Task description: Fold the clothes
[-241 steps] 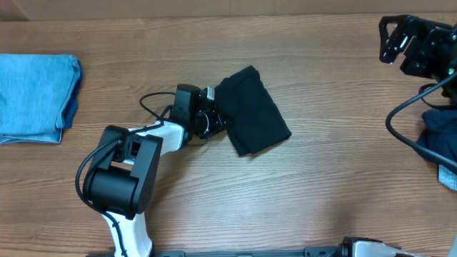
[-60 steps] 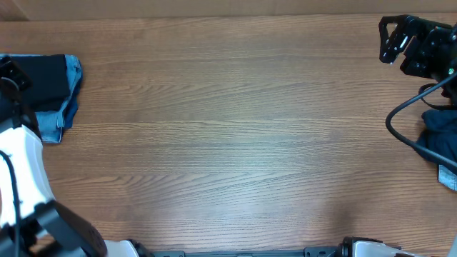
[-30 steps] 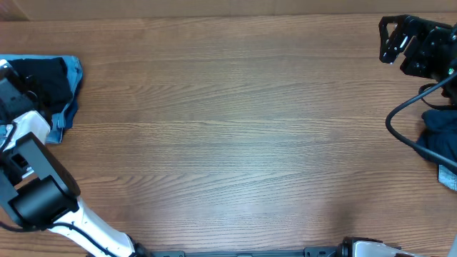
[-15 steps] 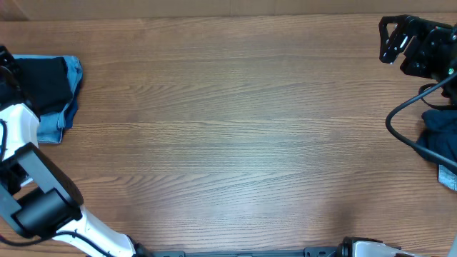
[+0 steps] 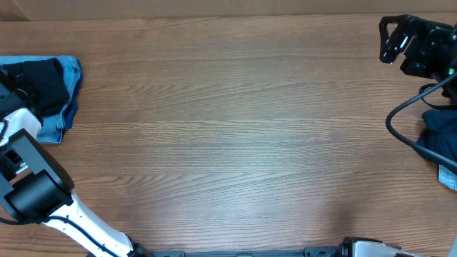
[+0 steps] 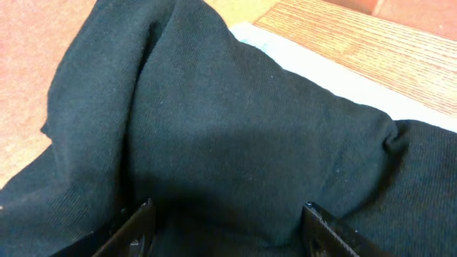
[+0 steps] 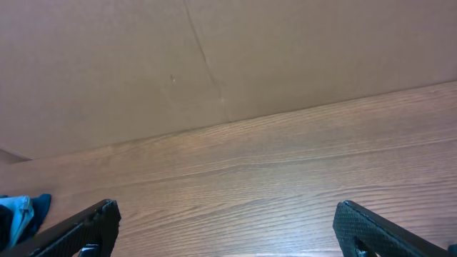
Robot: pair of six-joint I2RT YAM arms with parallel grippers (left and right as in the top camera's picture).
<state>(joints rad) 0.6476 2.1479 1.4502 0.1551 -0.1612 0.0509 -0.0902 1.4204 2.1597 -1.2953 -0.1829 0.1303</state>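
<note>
While the left tool (image 6: 228,227) hangs over the black T-shirt (image 5: 48,84) at the worktop's (image 5: 235,143) 9 o'clock edge, its fingers (image 6: 139,225) stand apart with dark cloth humped between them. I cannot tell whether they pinch it or merely straddle it. That shirt lies on a folded light blue denim piece (image 5: 70,100). At 2 o'clock the right tool (image 5: 390,40) has its jaws wide and holds nothing. A dark navy garment (image 5: 437,139) sits crumpled at 3 o'clock, beside a black cable (image 5: 388,123).
</note>
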